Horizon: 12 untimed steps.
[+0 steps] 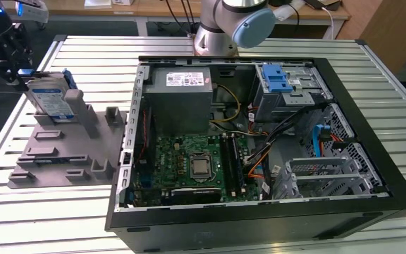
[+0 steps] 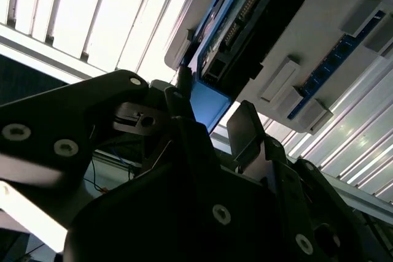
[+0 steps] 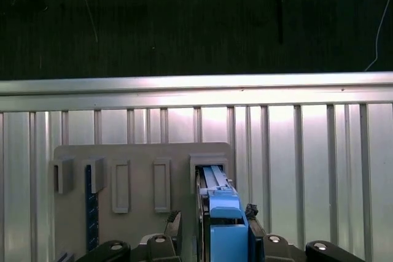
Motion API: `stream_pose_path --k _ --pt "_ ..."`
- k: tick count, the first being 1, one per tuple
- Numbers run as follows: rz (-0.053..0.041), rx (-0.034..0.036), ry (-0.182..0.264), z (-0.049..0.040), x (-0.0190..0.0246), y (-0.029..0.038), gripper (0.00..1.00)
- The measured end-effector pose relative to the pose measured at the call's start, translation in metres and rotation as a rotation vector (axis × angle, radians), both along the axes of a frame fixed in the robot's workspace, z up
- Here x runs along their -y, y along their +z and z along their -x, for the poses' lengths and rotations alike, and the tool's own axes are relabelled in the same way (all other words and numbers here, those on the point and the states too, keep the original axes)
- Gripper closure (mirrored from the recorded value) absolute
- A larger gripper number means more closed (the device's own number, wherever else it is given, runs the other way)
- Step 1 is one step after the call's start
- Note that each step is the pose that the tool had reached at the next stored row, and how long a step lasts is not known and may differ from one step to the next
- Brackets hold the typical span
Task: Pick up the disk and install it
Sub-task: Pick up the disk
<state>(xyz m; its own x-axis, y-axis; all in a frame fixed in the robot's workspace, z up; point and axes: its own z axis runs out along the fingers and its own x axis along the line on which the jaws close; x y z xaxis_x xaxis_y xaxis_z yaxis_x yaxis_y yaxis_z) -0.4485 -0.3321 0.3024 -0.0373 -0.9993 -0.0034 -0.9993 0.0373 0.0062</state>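
While in stand [image 1: 55,164], disk [image 1: 51,103] between parted jaws.

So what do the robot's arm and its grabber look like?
The arm is a shiny silver-grey tube with a round light-blue cap on its joint. The gripper is black and chunky, dotted with round silver screws.

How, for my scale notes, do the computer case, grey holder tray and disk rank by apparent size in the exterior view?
1. computer case
2. grey holder tray
3. disk
The differences are clear; no ties.
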Motion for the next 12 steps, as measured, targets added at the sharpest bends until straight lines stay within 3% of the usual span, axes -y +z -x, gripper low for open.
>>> stream_pose_path --k 12 --pt "0.0 0.0001 0.0 0.001 -0.0031 -0.0048 0.49"
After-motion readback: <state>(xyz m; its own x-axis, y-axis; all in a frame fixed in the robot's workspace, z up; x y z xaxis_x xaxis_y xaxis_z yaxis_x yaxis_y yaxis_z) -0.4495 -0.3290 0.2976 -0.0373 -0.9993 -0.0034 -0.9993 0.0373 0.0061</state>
